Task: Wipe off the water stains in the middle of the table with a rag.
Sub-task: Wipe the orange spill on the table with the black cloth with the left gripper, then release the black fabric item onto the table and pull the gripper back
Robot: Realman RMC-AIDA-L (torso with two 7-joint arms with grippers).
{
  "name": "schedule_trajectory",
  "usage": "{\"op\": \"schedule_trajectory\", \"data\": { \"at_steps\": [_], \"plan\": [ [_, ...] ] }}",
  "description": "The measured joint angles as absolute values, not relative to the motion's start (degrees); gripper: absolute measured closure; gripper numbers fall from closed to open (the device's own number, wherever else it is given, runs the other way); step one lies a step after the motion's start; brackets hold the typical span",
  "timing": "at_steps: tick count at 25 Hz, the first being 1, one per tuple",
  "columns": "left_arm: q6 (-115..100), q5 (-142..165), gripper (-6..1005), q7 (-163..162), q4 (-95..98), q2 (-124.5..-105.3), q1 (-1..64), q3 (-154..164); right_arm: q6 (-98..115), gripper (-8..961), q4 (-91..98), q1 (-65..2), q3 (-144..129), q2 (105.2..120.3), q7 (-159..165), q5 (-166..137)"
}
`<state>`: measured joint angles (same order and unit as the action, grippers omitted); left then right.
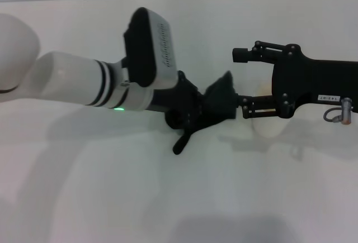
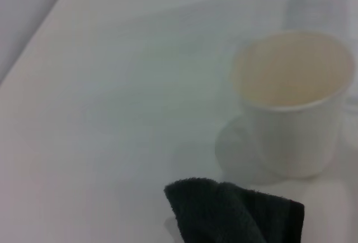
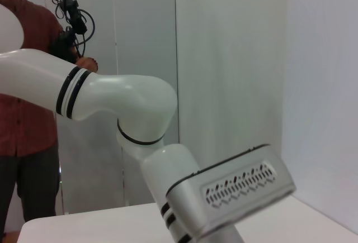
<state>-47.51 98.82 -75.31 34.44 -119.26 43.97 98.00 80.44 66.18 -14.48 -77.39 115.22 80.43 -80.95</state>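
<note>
Rag (image 1: 219, 99) clamped in left gripper (image 1: 210, 109); cup (image 2: 293, 100) interior visible only left wrist view.

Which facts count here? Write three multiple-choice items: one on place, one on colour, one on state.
1. The cup stands
A. on the table by the right tool
B. on the left arm
C. at the table's far-left edge

2. The rag is
A. white
B. dark, nearly black
C. red

3. The cup is
A. upright
B. on its side
C. upside down

Answers:
1 A: the cup sits on the table, partly behind the right tool.
2 B: the rag, bunched in the left tool, is almost black.
3 A: the left wrist view shows its open mouth facing up.
</note>
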Motion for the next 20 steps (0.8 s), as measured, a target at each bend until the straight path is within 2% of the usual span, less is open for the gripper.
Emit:
{"op": "schedule_trajectory", "data": {
  "at_steps": [20],
  "plan": [
    [-59.06,107.59,912,-70.36,41.87,-118.91,29.77,71.8,77.04,98,66.06,-14.91,-79.18,115.22,80.23,-79.97]
  ]
}}
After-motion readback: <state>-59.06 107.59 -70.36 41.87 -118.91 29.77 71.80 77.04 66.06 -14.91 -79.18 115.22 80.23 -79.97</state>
